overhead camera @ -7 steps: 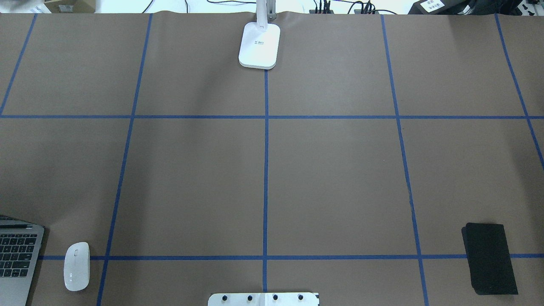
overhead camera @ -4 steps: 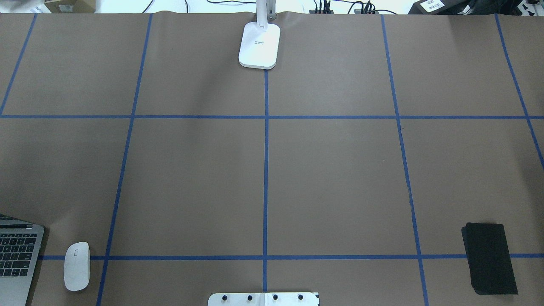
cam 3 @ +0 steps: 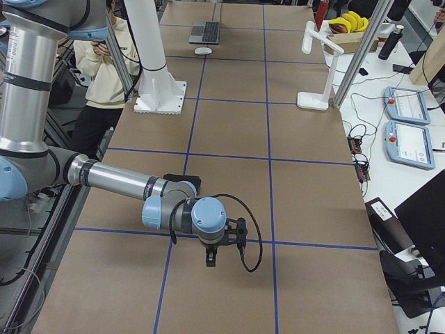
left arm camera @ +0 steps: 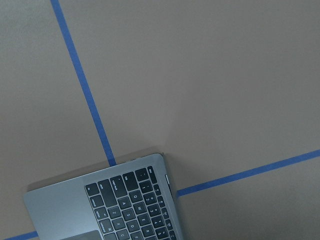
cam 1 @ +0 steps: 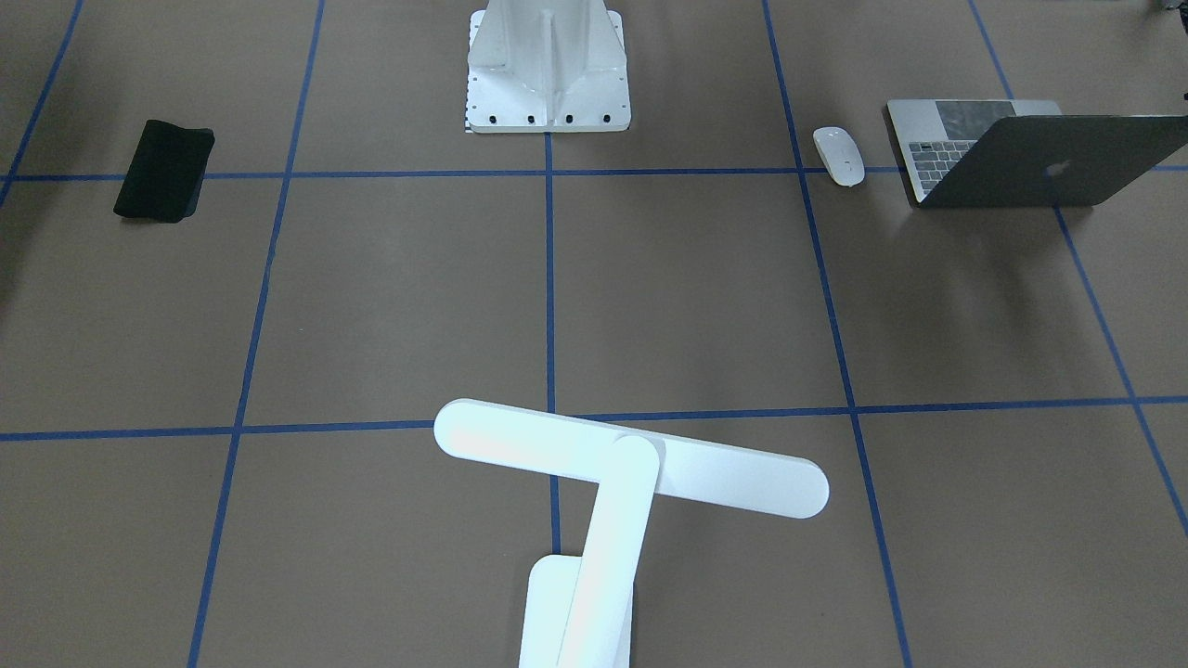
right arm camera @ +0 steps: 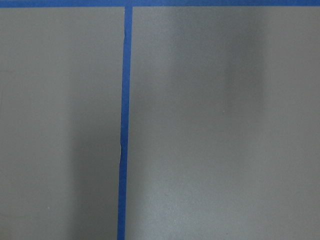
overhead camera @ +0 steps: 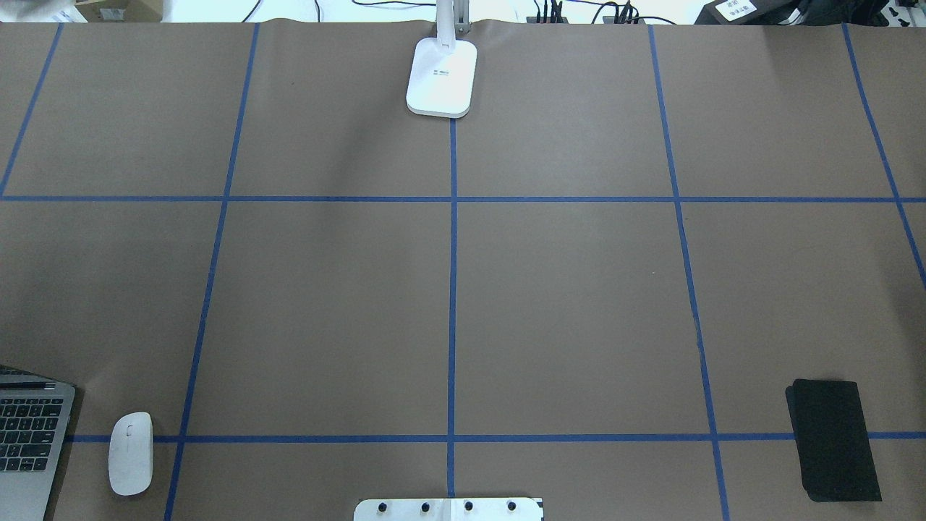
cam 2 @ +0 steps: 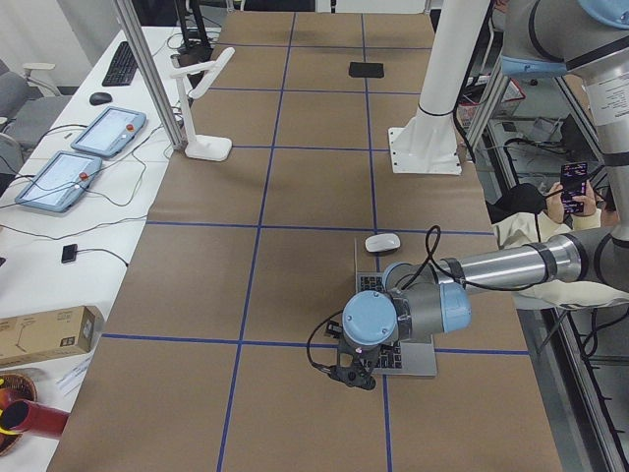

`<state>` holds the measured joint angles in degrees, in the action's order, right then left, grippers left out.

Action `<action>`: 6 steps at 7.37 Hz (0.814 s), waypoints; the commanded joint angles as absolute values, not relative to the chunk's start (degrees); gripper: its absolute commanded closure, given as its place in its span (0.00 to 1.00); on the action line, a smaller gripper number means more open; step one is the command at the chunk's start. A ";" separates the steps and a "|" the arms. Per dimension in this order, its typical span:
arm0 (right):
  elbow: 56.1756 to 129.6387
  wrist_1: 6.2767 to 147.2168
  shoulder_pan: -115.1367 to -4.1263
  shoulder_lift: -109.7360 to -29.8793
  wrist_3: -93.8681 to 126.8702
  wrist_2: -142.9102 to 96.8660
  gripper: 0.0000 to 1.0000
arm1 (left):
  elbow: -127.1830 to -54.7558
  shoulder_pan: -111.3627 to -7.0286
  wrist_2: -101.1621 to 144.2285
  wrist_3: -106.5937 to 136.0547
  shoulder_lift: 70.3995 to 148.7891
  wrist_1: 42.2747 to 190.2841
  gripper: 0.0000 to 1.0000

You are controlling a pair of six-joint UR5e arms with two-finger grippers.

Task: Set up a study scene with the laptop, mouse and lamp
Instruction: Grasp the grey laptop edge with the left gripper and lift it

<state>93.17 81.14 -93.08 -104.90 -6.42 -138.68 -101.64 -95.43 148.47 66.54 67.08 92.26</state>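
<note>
The left pincer [cam 2: 356, 378] is held over the surface [overhead camera: 579, 289], just beside the open laptop [cam 1: 1049, 162]. The mouse [cam 1: 838, 155] lies just right of the laptop, and the lamp [cam 1: 520, 436] stands well apart. The right pincer [cam 3: 211, 259] is held near a black mat [overhead camera: 832, 440]. Whether either pincer is released or clenched cannot be told.

Overhead cam sits behind the robot looking forward and down, the lamp [overhead camera: 441, 78] at 12 o'clock and the laptop [overhead camera: 29, 449] at 8; the front cam faces back at it from across the table [cam 1: 696, 278], so the lamp lands at 6 and the laptop at 2. The two side cams look along the table from each end, farther back, both catching the pedestal [cam 2: 425, 146]. Wrist cams point down from close up, the left one with the laptop's corner at 7.
</note>
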 commanded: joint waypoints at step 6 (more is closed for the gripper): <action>93.25 80.95 -93.08 -104.94 -6.42 -138.78 0.00 | -100.37 -88.25 153.28 84.29 68.38 105.11 0.00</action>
<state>93.17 80.95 -93.08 -104.94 -6.42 -138.77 -100.38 -89.99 153.17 82.91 68.35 103.89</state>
